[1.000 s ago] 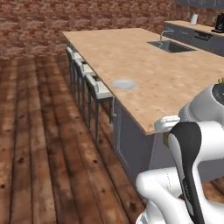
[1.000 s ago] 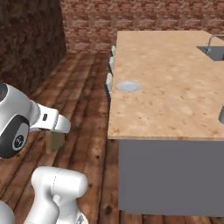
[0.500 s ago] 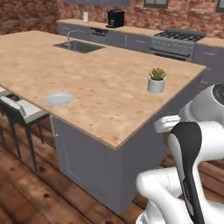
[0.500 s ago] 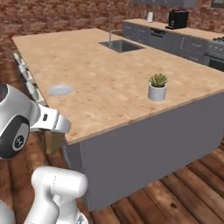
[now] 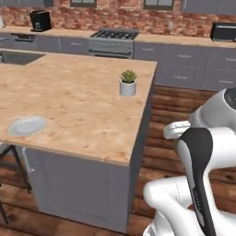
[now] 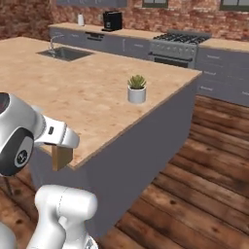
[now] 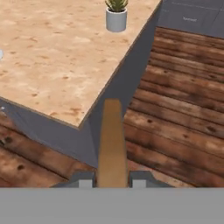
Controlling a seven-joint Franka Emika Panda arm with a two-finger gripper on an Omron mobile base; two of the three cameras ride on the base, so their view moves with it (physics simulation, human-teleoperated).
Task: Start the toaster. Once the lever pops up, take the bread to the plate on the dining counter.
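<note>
No text or labels can be read

In the hand view the bread runs down to the grey band, so its lower end and the fingers' hold on it are cut off. In the right base view the slice hangs half tucked under the white hand, its top hidden. The plate lies near the surface's front edge, and that surface is cut off on the left.

a small potted plant stands before the stove.
</note>
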